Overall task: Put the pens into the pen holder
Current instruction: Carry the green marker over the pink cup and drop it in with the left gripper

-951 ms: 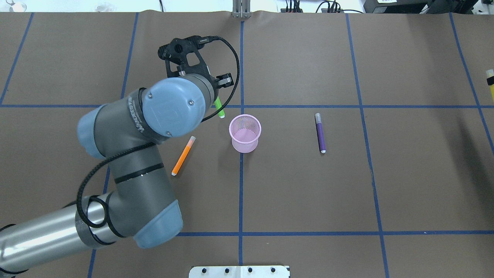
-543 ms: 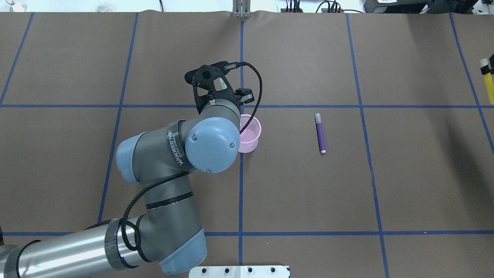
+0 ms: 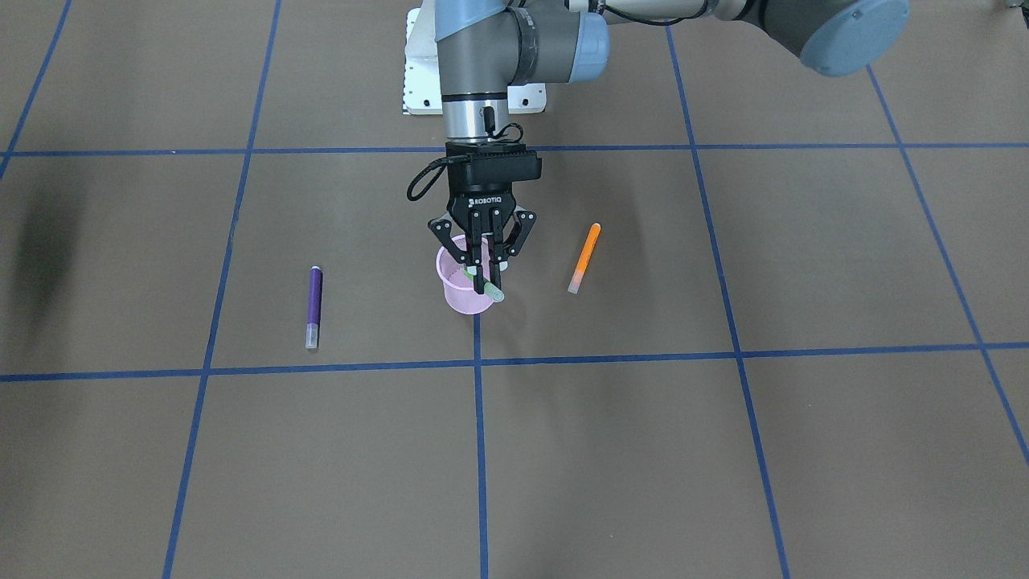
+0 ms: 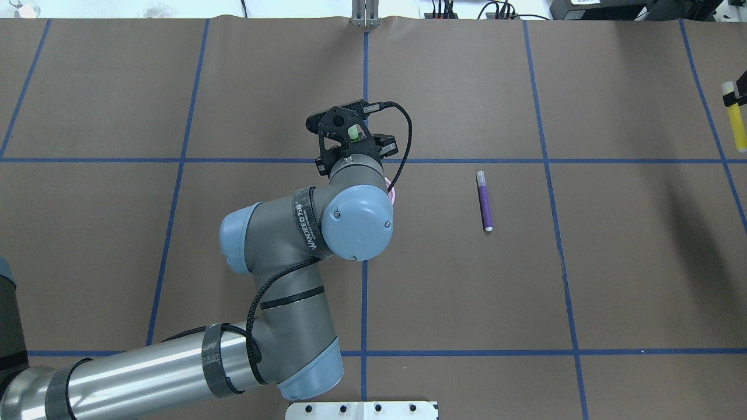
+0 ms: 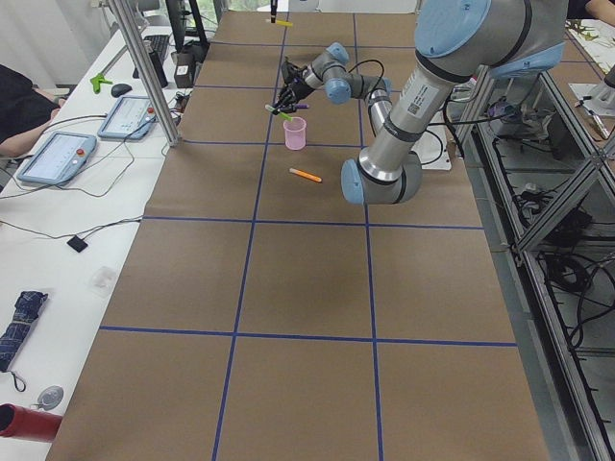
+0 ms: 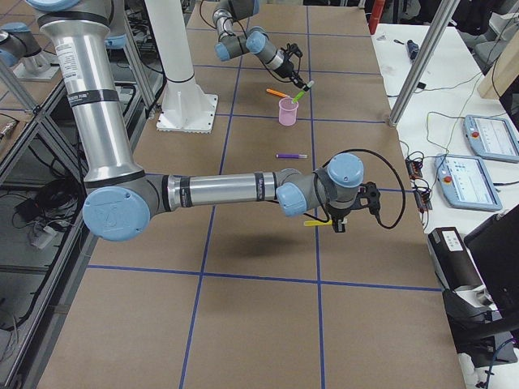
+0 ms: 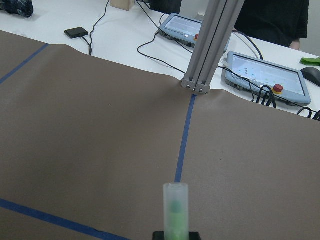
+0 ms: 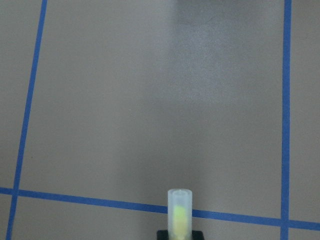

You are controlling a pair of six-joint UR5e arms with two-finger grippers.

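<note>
The pink mesh pen holder (image 3: pixel 458 293) stands near the table's middle. My left gripper (image 3: pixel 485 277) hangs just above it, shut on the green pen (image 3: pixel 494 293), which is tilted with its clear cap (image 7: pixel 175 200) pointing away from the wrist. The orange pen (image 3: pixel 584 257) lies on the table beside the holder on my left. On the other side lies the purple pen (image 4: pixel 484 201). My right gripper (image 6: pixel 336 222) is far to the right, above the table, shut on the yellow pen (image 4: pixel 737 122). In the overhead view my left arm covers most of the pen holder (image 4: pixel 393 196).
Brown paper with blue tape lines (image 4: pixel 364 274) covers the table. A metal post (image 7: pixel 210 45) stands at the far edge, with tablets (image 7: pixel 262 75) and cables on the white bench behind it. A person sits at that bench (image 5: pixel 19 106).
My left arm has swung right, carrying the green pen from beside the holder to above it, and now hides the orange pen from overhead. The yellow pen has shifted farther away.
</note>
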